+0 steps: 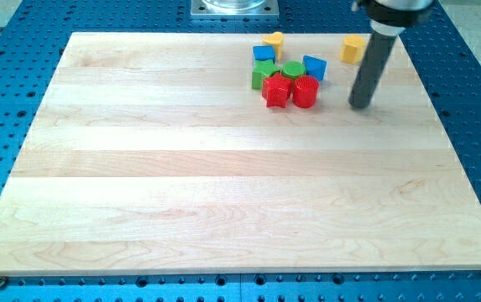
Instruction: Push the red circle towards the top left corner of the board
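The red circle is seen as a short, bright red cylinder with a round flat top, standing upright near the view's top, right of the board's centre line. It is flanked on the view's left by a red block, seemingly touching it. Just behind are found a green circle and a blue block. No claw is fitted; my tip is set on the board at the view's right of the red circle, apart from it.

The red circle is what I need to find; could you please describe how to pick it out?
Near the wooden board's top edge sits a block cluster. The red circle is its lower-right member, left of my tip. Unlike the angular red block touching it, it is round.
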Controlling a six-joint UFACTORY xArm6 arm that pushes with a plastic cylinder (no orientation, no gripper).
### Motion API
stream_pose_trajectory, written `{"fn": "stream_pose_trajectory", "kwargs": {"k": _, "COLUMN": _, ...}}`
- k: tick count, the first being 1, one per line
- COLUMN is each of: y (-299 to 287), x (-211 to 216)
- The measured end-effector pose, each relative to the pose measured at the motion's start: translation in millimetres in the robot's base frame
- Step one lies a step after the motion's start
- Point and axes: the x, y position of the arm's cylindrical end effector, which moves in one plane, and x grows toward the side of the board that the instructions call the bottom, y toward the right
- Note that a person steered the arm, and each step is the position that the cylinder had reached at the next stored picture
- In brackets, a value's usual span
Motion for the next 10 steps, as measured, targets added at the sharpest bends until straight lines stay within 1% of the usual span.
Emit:
{"fn": "stream_pose_trajectory", "kwargs": {"k": 1, "y": -42.8, "x": -12.6}}
{"fn": "stream_pose_trajectory", "kwargs": {"k": 2, "y": -100.0, "x": 0.4}}
{"fn": "stream_pose_trajectory", "kwargs": {"k": 3, "y": -74.2, "x": 46.9}}
{"fn": "stream_pose_trajectory", "kwargs": {"k": 4, "y": -84.0, "x": 64.5}}
{"fn": "stream_pose_trajectory", "kwargs": {"k": 5, "y": -126.0, "x": 63.3}}
{"fn": "stream_pose_trajectory", "kwargs": {"k": 6, "y": -216.9, "x": 14.2}}
{"fn": "stream_pose_trajectory", "kwargs": {"k": 7, "y": -291.2, "x": -50.5}}
{"fn": "stream_pose_trajectory", "kwargs": {"k": 8, "y": -357.5, "x": -94.0}}
{"fn": "stream_pose_trajectory", "kwargs": {"k": 9, "y": -340.0, "x": -55.5}}
{"fn": "stream_pose_trajectory", "kwargs": {"k": 10, "y": -357.5, "x": -52.8}}
